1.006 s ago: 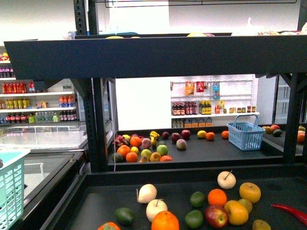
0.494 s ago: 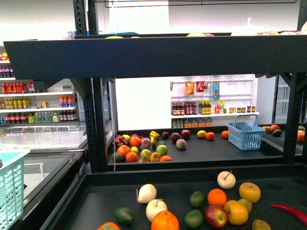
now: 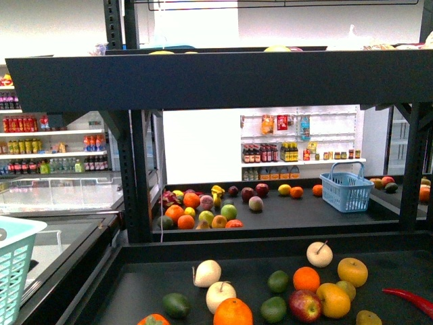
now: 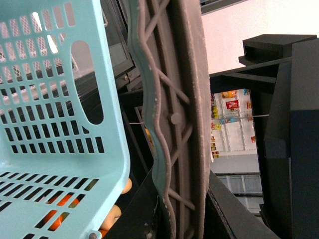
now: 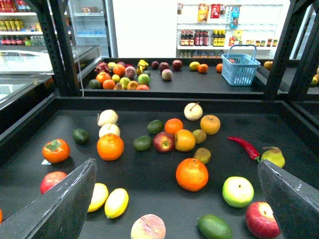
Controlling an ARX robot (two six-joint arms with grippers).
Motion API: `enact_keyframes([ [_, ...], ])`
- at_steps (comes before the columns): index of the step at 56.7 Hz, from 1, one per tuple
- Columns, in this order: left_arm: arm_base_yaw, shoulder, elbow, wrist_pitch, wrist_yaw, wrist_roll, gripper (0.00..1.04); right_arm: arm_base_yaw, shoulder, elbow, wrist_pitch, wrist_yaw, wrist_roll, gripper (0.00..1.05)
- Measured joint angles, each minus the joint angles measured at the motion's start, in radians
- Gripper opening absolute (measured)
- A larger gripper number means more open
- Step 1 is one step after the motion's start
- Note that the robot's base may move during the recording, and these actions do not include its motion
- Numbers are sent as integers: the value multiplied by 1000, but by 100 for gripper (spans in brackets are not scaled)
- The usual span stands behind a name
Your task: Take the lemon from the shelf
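Note:
Two yellow lemons lie side by side on the black shelf tier among several other fruits. My right gripper is open above this tier, and its dark fingers stand wide apart, with the lemons just inside the left finger. My left gripper is shut on the handle of a teal basket. The basket also shows at the lower left edge of the front view. The shelf's upper tier spans the front view. The lemons are out of sight there.
On the near tier lie oranges, apples, a green apple, an avocado, a peach and a red chilli. A blue basket and more fruit sit on the far tier. Black uprights flank it.
The teal basket at the lower left of the front view has sunk a little and tilted. Nothing else has moved.

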Motion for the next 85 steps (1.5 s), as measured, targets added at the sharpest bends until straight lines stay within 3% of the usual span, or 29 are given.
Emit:
enact_keyframes([
  [13, -49, -91, -53, -45, 52, 84, 14, 0, 0, 0, 0, 0, 0, 97],
  [30, -189, -222, -93, -29, 174, 115, 12, 0, 0, 0, 0, 0, 0, 97],
  [67, -538, -142, -154, 51, 269, 195, 12, 0, 0, 0, 0, 0, 0, 97],
  [85, -652, -51, -88, 68, 259, 217, 11, 0, 0, 0, 0, 0, 0, 97],
])
